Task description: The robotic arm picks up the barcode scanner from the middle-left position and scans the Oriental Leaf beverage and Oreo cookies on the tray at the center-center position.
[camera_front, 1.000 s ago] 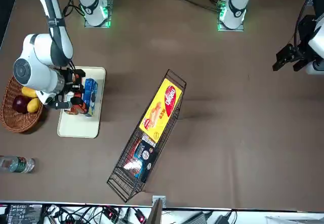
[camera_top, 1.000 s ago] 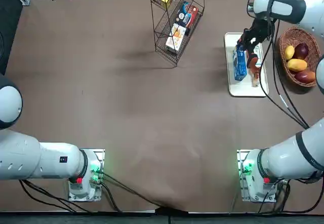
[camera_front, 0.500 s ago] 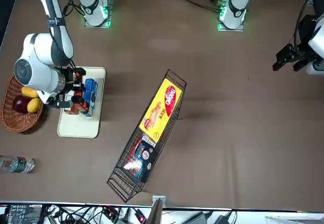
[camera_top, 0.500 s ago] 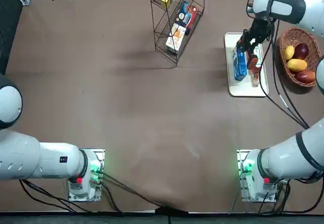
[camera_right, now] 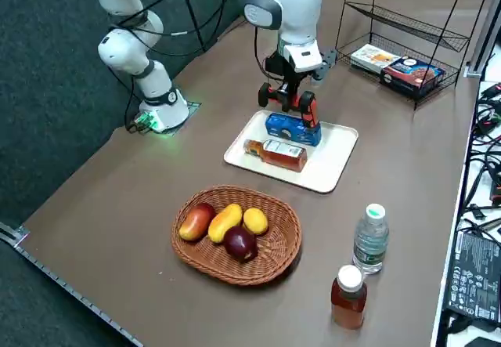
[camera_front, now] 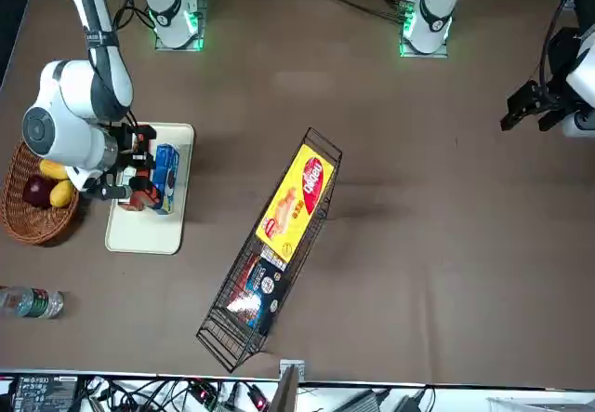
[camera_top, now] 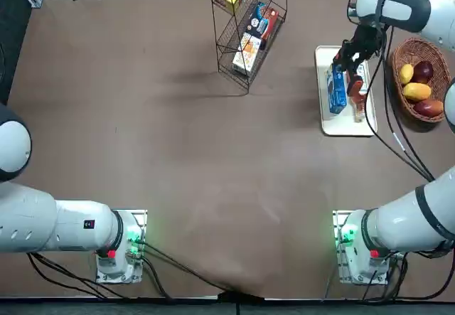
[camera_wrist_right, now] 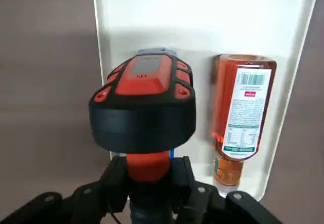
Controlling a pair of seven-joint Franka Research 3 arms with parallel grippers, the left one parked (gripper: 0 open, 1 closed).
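Noted the bench (camera_top: 178,151) first, then the robotic arm (camera_right: 289,10), reached out over the tray (camera_right: 337,167). Found the tray flat on the bench, near the wicker fruit basket (camera_right: 227,273). Located the Oriental Leaf beverage (camera_right: 282,152) on its side there, with its label barcode (camera_wrist_right: 252,78) upward in the wrist view. Placed the Oreo cookies (camera_right: 286,128) just beside, on the same tray, partly hidden from the wrist by the tool. Recorded the right claw (camera_wrist_right: 151,171) as closed on the handle of the barcode scanner (camera_wrist_right: 144,77), with the scanner's head over the Oreo cookies.

Marked pick-up as done. Judged scanning to be the stage in hand, probably at the Oreo cookies. Could not confirm a completed read of either item, nor tell whether to count the beverage as done. Left open, at most, both reads; at least, perhaps, the Oreo one.
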